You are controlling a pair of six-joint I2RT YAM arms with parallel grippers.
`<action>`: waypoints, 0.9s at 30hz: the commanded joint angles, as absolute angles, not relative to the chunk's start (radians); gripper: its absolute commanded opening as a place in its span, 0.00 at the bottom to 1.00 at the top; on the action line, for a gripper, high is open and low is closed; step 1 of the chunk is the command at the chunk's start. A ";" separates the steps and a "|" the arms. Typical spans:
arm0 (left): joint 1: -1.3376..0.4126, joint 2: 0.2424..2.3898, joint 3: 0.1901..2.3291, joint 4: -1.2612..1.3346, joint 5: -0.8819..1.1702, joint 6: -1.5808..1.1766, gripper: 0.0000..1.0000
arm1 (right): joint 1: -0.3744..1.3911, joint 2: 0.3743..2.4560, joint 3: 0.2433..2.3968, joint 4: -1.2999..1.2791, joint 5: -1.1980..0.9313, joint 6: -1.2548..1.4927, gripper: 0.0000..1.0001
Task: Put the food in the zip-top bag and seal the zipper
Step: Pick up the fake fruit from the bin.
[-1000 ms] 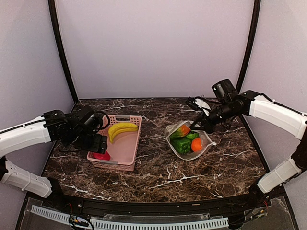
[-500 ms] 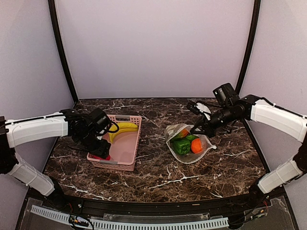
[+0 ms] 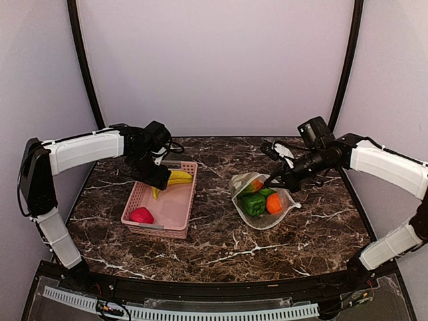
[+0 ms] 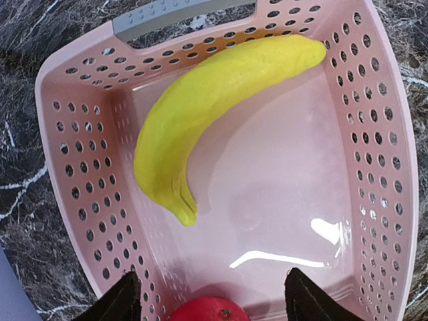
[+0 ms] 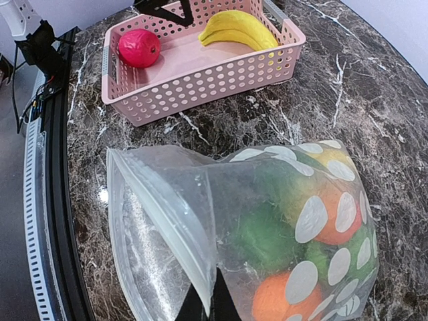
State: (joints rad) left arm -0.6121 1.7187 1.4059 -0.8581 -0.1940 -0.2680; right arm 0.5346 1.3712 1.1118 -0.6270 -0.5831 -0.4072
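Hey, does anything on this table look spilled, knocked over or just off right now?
Nothing stands out. The yellow plastic banana and magenta-red toy fruit lie inside the upright pink slotted basket; the clear polka-dot bag lies on the marble table, its mouth pinched up by the right hand, green pieces and an orange piece inside.

Within the pink basket (image 3: 158, 231) (image 4: 394, 134), the middle floor lay bare: the banana (image 3: 175, 178) (image 4: 200, 114) hugged its far end, the red piece (image 3: 141, 215) (image 4: 204, 311) its near-left corner. The left gripper (image 3: 157, 175) (image 4: 210, 294) hung over its far-left rim, fingers spread. Right of the basket, bare table (image 3: 214, 234) ran to the zip-top bag (image 3: 267, 215) (image 5: 167, 221), whose mouth gaped toward the table's near edge, 1 lip pinched by the right gripper (image 3: 274, 180) (image 5: 204, 304). Food (image 3: 253, 202) (image 5: 267, 234) seemed to fill its far half, though the dotted film blurred it.
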 commanded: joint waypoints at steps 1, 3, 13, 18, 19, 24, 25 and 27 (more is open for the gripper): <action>-0.586 1.789 1.502 -0.887 -0.181 -0.184 0.73 | 0.532 1.330 1.094 -0.596 -0.595 -0.408 0.00; -0.577 1.830 1.550 -0.890 -0.198 -0.172 0.72 | 0.532 1.328 1.091 -0.595 -0.605 -0.401 0.00; -0.519 1.994 1.713 -0.928 -0.236 -0.091 0.70 | 0.532 1.320 1.087 -0.596 -0.627 -0.398 0.00; -0.505 2.024 1.727 -0.904 -0.241 -0.017 0.70 | 0.532 1.318 1.082 -0.594 -0.635 -0.395 0.00; -0.503 2.035 1.730 -0.903 -0.247 0.007 0.70 | 0.532 1.319 1.081 -0.594 -0.636 -0.395 0.00; -0.503 2.079 1.756 -0.904 -0.210 0.075 0.72 | 0.532 1.324 1.081 -0.595 -0.638 -0.396 0.00; -0.502 2.086 1.753 -0.902 -0.203 0.085 0.72 | 0.532 1.323 1.079 -0.594 -0.639 -0.397 0.00; -0.503 2.094 1.749 -0.893 -0.196 0.097 0.69 | 0.532 1.322 1.079 -0.594 -0.640 -0.396 0.00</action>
State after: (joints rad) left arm -0.5060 2.0819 1.7348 -0.8818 -0.2214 0.0322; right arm 0.5346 1.3415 1.0916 -0.6205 -0.6144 -0.4057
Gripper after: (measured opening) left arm 0.707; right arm 0.003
